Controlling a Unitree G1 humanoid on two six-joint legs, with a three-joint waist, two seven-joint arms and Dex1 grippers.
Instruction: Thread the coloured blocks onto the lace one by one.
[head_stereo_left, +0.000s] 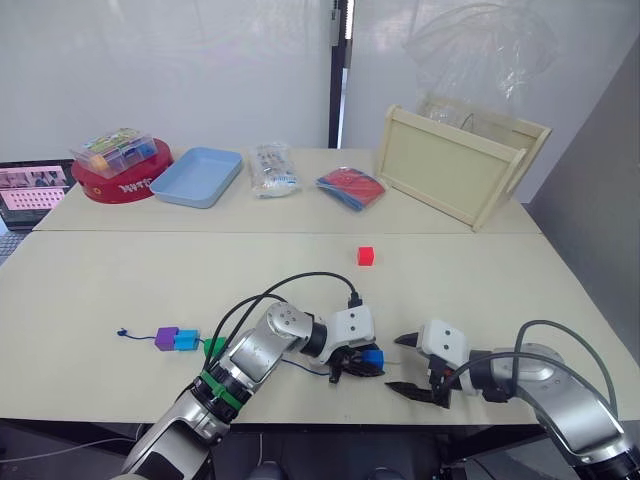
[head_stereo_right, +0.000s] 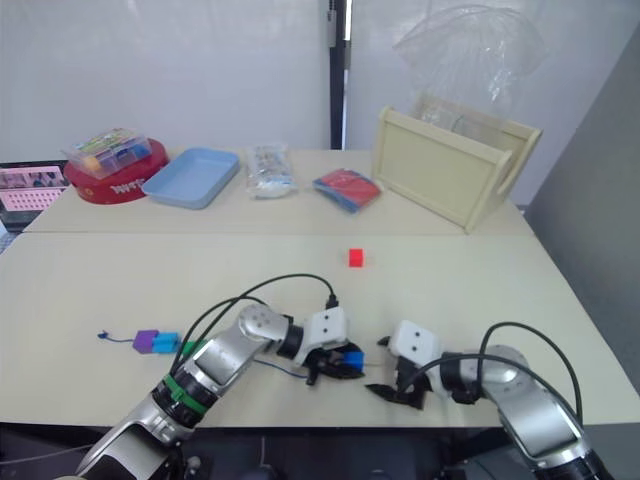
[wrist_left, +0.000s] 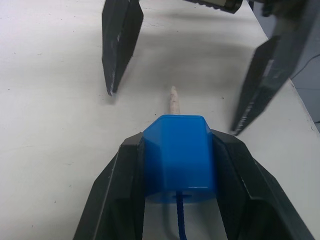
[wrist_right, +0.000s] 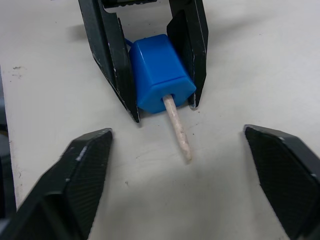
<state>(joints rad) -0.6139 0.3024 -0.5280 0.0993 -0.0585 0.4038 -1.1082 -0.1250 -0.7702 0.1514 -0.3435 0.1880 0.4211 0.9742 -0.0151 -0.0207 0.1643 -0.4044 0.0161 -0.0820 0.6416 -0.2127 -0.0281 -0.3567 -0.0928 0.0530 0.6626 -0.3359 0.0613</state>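
My left gripper (head_stereo_left: 370, 360) is shut on a blue block (wrist_left: 179, 157), low over the table's near edge. The lace (wrist_left: 181, 220) runs through this block and its stiff pale tip (wrist_right: 178, 129) sticks out toward my right gripper (head_stereo_left: 404, 365). That gripper stands open, with one black finger (wrist_right: 85, 170) on each side of the tip and touching nothing. Further left on the lace sit a purple block (head_stereo_left: 166, 338), a cyan block (head_stereo_left: 187, 341) and a green block (head_stereo_left: 214, 347), with the knot (head_stereo_left: 121, 333) beyond them. A red cube (head_stereo_left: 366, 256) lies loose mid-table.
Along the far table stand a red tin topped by a clear box of pieces (head_stereo_left: 118, 160), a blue tray (head_stereo_left: 199, 176), a clear bag (head_stereo_left: 272, 168), a red and blue packet (head_stereo_left: 351, 186) and a wooden frame tray (head_stereo_left: 455, 160). A laptop (head_stereo_left: 33, 192) sits far left.
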